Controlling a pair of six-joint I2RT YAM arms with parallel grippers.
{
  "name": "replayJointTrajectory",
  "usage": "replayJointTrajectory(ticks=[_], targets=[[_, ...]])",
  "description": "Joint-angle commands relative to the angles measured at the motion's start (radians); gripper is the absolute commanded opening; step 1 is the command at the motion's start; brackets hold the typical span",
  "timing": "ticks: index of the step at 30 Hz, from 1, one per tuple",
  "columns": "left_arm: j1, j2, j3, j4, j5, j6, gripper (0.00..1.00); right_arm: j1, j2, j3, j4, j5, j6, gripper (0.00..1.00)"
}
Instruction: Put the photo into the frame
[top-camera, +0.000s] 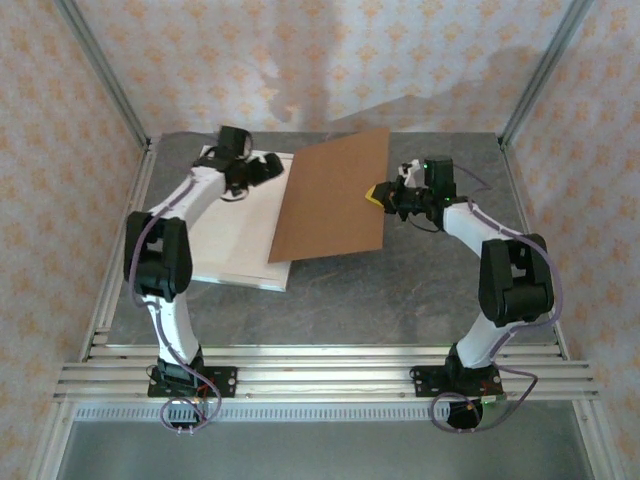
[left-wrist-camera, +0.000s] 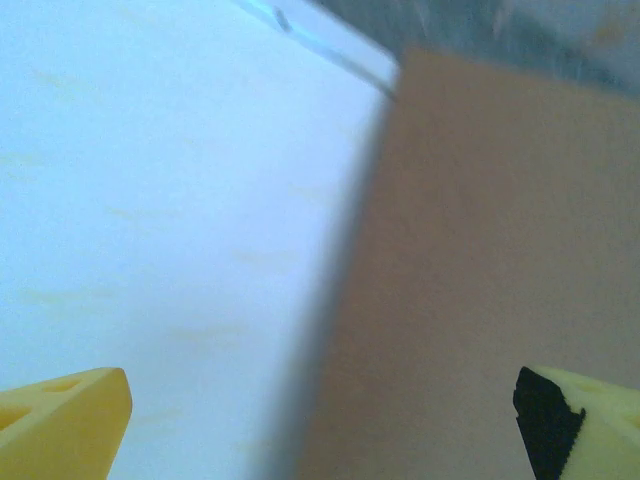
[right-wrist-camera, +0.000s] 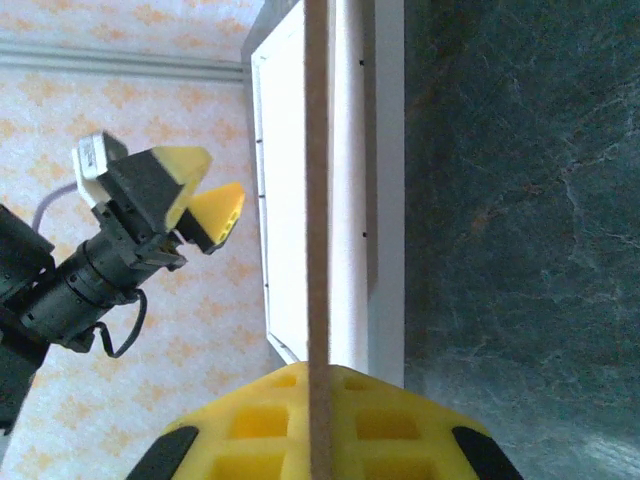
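The white frame (top-camera: 235, 250) lies flat on the left half of the table. A plain brown backing board (top-camera: 335, 195) hangs tilted over its right side, its lower left corner resting on the frame. My right gripper (top-camera: 385, 195) is shut on the board's right edge; in the right wrist view the board (right-wrist-camera: 317, 200) runs edge-on between the yellow fingers (right-wrist-camera: 250, 430), with the frame (right-wrist-camera: 385, 200) behind it. My left gripper (top-camera: 262, 170) hovers open over the frame's far end, with nothing between its fingertips (left-wrist-camera: 90, 410). The photo is hidden.
Dark stone table (top-camera: 430, 290) stretches bare to the right and front of the frame. Aluminium posts (top-camera: 535, 75) and patterned cloth walls close in the back and sides. A rail (top-camera: 320, 375) carries both arm bases at the near edge.
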Motion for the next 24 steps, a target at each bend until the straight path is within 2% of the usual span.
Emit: replayJointTrajectory(ticks=[1,5,11,16,24], targets=[[0.131,-0.054,0.002,0.003,0.010,-0.033,1.00,-0.002,-0.076,0.079,-0.021,0.025,0.063,0.00],[0.271,-0.043,-0.024,0.041,0.003,-0.049,1.00,-0.002,-0.099,0.119,-0.074,0.067,0.047,0.00],[0.394,0.046,0.013,0.058,-0.004,-0.047,1.00,-0.010,-0.138,0.176,-0.207,0.139,-0.035,0.00],[0.414,0.133,0.077,-0.041,-0.049,0.062,1.00,-0.040,-0.186,0.191,-0.285,0.173,-0.088,0.00],[0.413,0.230,0.048,-0.054,0.023,0.095,1.00,-0.123,-0.276,0.160,-0.344,0.187,-0.131,0.00]])
